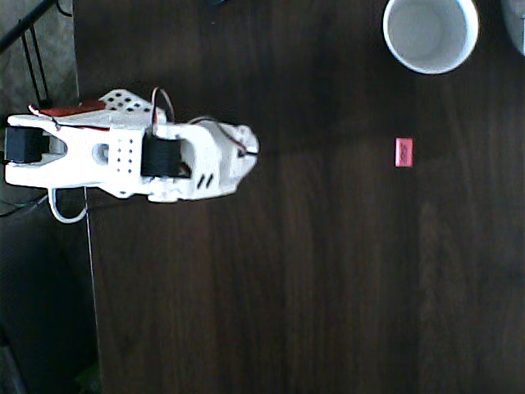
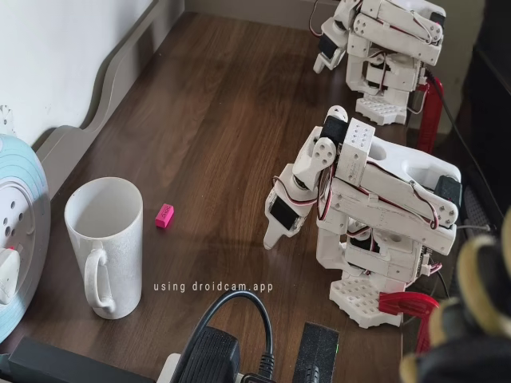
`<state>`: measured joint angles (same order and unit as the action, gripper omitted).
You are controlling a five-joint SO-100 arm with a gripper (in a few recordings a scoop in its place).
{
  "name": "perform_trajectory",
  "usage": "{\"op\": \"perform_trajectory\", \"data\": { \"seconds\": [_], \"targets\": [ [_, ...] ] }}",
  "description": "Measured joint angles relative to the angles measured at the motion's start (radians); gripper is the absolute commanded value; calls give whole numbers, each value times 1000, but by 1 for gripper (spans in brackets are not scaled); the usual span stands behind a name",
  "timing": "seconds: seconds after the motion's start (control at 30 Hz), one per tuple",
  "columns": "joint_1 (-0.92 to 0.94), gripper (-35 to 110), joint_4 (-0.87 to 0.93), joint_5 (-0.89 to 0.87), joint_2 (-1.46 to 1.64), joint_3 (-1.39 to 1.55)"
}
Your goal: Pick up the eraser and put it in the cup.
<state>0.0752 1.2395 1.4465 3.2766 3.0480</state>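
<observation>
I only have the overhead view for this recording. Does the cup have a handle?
Observer: Yes. In the fixed view the cup is a tall mug with a handle on its near side.
Operator: Is the gripper down at the table?
Observer: No. The gripper hangs above the wood, fingertips pointing down, folded close to the arm's base.
Operator: Anything between it and the eraser?
Observer: No. The eraser lies flat beside the cup, bare wood between it and the gripper.

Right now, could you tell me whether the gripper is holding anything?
Nothing is held: the gripper is folded back, apart from the eraser, which lies on the table.
</observation>
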Motion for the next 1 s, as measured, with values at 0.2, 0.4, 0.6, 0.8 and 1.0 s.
{"op": "perform_trajectory", "data": {
  "seconds": [0.2, 0.4, 0.6, 0.8, 1.0],
  "targets": [
    [-15, 1, 0, -2, 0, 0],
    [-31, 2, 0, 52, 0, 0],
    [91, 0, 9, 58, 0, -104],
    [-61, 5, 218, -179, -488, -617],
    [-67, 13, 160, -344, -870, -824]
  ]
}}
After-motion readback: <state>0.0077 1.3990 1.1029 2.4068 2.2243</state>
